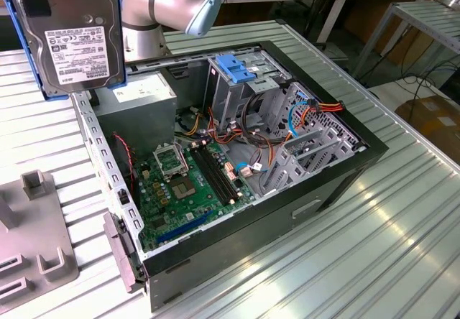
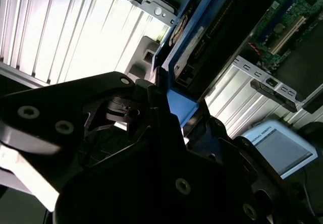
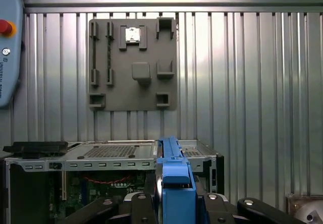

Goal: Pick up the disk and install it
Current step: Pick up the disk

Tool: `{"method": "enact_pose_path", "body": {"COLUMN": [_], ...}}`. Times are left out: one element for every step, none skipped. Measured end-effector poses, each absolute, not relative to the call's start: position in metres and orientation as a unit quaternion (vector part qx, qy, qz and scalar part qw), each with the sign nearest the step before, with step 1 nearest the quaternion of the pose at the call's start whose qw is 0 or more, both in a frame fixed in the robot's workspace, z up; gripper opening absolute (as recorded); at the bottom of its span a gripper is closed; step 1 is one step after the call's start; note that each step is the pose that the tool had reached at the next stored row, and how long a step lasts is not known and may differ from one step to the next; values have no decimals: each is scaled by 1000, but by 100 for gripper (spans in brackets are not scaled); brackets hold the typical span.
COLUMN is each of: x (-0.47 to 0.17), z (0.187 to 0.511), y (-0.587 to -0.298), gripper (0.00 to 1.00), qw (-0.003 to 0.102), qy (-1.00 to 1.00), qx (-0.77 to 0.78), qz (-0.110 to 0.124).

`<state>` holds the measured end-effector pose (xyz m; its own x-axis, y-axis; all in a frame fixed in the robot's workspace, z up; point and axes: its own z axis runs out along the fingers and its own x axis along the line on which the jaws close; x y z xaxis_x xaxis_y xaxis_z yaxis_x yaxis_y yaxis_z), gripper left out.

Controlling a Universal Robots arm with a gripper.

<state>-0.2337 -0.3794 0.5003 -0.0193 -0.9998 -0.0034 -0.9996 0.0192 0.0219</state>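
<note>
- Pincer (image 3: 174, 200) is clenched on the flat rectangular silver-grey metal disk (image 1: 75, 35), which has a white printed label and is clipped in a bright blue plastic frame. In both wrist views the frame's edge runs straight out from between the fingers.
- The disk hangs clear of the ribbed metal tabletop (image 1: 388, 225), held upright in the pincer with its label face outward.
- The open black computer case (image 1: 237, 168) lies below the pincer and off to one side. Its metal drive cage with a blue plastic handle (image 1: 241, 67) is well apart from the held disk.
- Judgement: the step in hand is carrying the disk toward the case.
- To do it well:
  - grip the frame firmly, not the drive body;
  - hold the disk square to the pincer;
  - clear the case wall;
  - avoid the loose red and orange cables (image 1: 320, 107) beside the cage.
</note>
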Motion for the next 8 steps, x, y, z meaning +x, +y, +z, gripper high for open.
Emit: {"method": "enact_pose_path", "body": {"x": [-233,-231,-230,-228,-227,-226,-221,-214], "z": [500,500,500,500,500,500,500,500], "y": [-379,-379,-379,-379,-379,-379,-379,-379], "gripper": [37,37,37,37,37,37,37,37], "qw": [7,7,7,7,7,7,8,9], "qy": [-714,-714,-714,-714,-714,-714,-714,-714], "qx": [700,700,700,700,700,700,700,700], "qz": [-9,-9,-8,-8,-8,-8,-7,-7]}}
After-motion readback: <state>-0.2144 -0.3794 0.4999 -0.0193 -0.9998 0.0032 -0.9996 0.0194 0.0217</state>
